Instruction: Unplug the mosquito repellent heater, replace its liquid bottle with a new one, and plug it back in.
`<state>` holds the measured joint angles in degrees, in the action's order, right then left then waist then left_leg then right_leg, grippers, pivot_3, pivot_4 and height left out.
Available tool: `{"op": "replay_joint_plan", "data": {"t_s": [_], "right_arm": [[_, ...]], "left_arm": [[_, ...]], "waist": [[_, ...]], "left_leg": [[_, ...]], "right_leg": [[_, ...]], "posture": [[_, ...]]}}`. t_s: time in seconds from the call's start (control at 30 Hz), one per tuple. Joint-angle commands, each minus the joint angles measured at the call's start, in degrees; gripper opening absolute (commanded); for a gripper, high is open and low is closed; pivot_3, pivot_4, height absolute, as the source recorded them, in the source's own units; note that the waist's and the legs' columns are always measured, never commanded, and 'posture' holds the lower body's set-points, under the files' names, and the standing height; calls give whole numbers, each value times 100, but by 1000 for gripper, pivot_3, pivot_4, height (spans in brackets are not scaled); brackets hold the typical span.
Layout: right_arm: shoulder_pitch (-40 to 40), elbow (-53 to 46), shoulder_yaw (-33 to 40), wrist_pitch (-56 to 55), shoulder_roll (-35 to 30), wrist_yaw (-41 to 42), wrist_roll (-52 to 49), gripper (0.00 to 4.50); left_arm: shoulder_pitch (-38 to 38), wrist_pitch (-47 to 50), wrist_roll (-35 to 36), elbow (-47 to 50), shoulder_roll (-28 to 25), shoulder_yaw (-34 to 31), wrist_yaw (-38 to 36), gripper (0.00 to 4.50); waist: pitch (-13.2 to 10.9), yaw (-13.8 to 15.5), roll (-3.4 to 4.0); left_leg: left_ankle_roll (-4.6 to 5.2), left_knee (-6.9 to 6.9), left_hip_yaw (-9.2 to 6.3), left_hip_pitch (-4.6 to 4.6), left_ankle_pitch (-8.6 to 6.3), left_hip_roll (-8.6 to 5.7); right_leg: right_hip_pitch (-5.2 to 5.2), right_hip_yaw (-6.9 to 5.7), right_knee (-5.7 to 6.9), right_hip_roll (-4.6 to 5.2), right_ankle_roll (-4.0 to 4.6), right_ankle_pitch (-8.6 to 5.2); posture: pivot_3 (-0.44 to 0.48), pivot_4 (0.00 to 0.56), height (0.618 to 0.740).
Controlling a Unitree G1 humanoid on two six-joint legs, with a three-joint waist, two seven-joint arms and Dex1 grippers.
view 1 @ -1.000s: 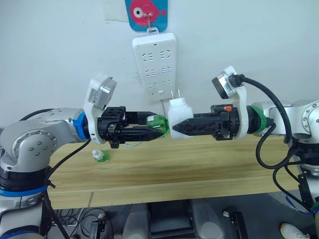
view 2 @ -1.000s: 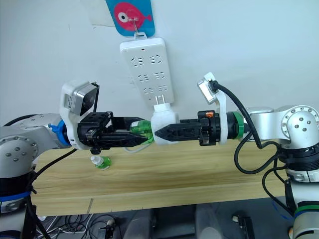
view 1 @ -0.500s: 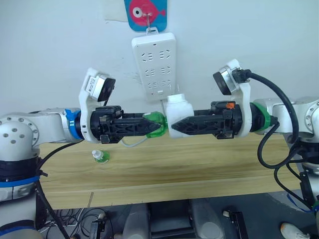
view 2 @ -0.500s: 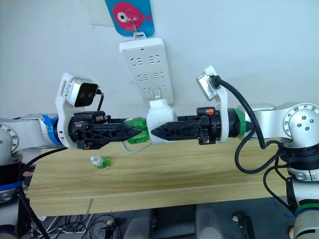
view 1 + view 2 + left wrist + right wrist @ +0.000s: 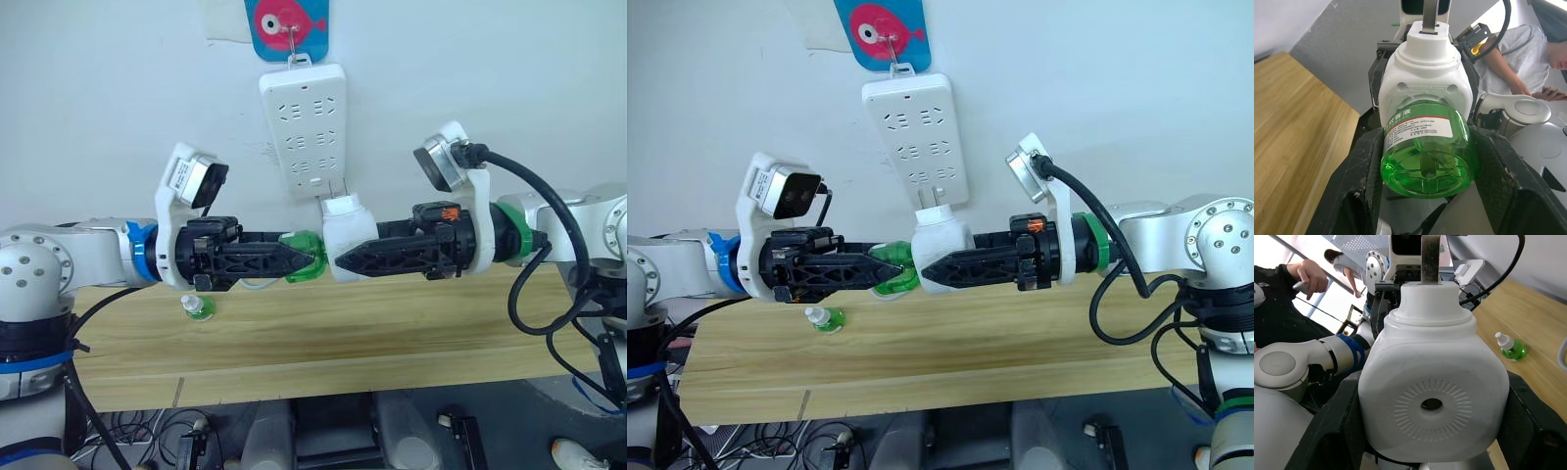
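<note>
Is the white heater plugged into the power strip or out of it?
Out. The mosquito repellent heater sits below the power strip, held in the right gripper, its plug prongs bare in the air.

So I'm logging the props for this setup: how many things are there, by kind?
Green bottles: 2, one in the left tool and joined to the heater, one capped on the wooden table.
White heaters: 1, in the right tool.
Power strips: 1, on the wall.
Fish wall hooks: 1.
Total: 5.
</note>
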<state>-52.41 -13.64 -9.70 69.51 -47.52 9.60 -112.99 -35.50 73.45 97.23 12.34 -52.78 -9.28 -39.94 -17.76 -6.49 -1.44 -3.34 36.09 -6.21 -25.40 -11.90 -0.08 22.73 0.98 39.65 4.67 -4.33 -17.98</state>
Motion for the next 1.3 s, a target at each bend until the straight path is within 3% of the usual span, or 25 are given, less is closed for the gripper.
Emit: {"op": "replay_joint_plan", "data": {"t_s": [0.03, 0.93, 1.13, 1.3], "right_arm": [[20, -306, -210, 44, -101, -312, 30, 3019], [153, -285, 33, -519, 195, -623, -1, 3019], [219, -37, 287, -601, 532, -805, -1, 3019], [338, 81, 479, -544, 692, -908, -1, 3019]], "left_arm": [[-68, -168, 66, 224, -60, -273, -147, 2239], [-134, -242, -411, 232, 26, -280, -450, 2239], [46, -913, -1490, 693, 147, -306, -980, 4099], [240, -1645, -2462, 917, 124, -215, -1712, 4099]], "waist": [[0, -1, 0], [0, -7, 0], [0, -1, 0], [0, -4, 0]], "left_leg": [[0, 0, 0, 0, 0, 0], [0, 0, 1, 0, 0, 1], [-5, 0, 2, 0, 3, 1], [-17, -4, 5, -1, 10, 2]], "right_leg": [[0, 0, 0, 0, 0, 0], [1, 0, 2, 0, 0, 0], [2, 1, 2, 1, 0, 0], [4, 1, 0, 0, 0, 0]], "posture": [[-148, 292, 730], [-161, 292, 730], [-157, 289, 730], [-157, 287, 730]]}}
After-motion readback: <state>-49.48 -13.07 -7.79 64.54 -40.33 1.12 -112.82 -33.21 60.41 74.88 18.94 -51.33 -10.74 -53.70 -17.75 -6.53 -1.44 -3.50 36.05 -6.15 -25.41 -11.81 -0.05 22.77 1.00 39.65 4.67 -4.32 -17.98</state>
